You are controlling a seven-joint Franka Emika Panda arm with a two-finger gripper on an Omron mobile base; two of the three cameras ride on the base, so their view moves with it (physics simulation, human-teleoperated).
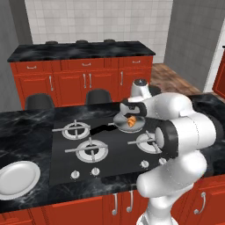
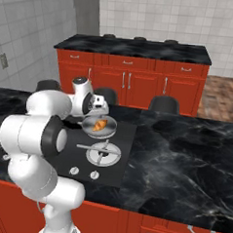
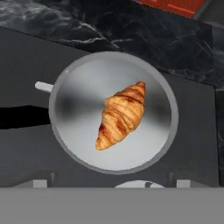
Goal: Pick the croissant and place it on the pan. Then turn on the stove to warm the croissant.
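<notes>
The golden croissant (image 3: 121, 116) lies loose on the floor of the grey pan (image 3: 78, 105), whose black handle (image 3: 22, 116) points left in the hand view. The pan (image 1: 117, 118) sits on the back right burner of the black stove (image 1: 110, 154). My gripper (image 1: 132, 114) hovers straight above the croissant (image 1: 131, 121), open, with nothing between its fingers. In the right base view the gripper (image 2: 100, 110) hangs just over the croissant (image 2: 99, 124) and the pan (image 2: 110, 130). Small silver knobs (image 1: 95, 171) line the front edge of the stove (image 2: 112, 169).
A white plate (image 1: 17, 179) lies on the black marble counter left of the stove. Dark stools (image 1: 97, 96) stand behind the island. A red cabinet run with a black top (image 1: 83, 50) stands in front of the back wall.
</notes>
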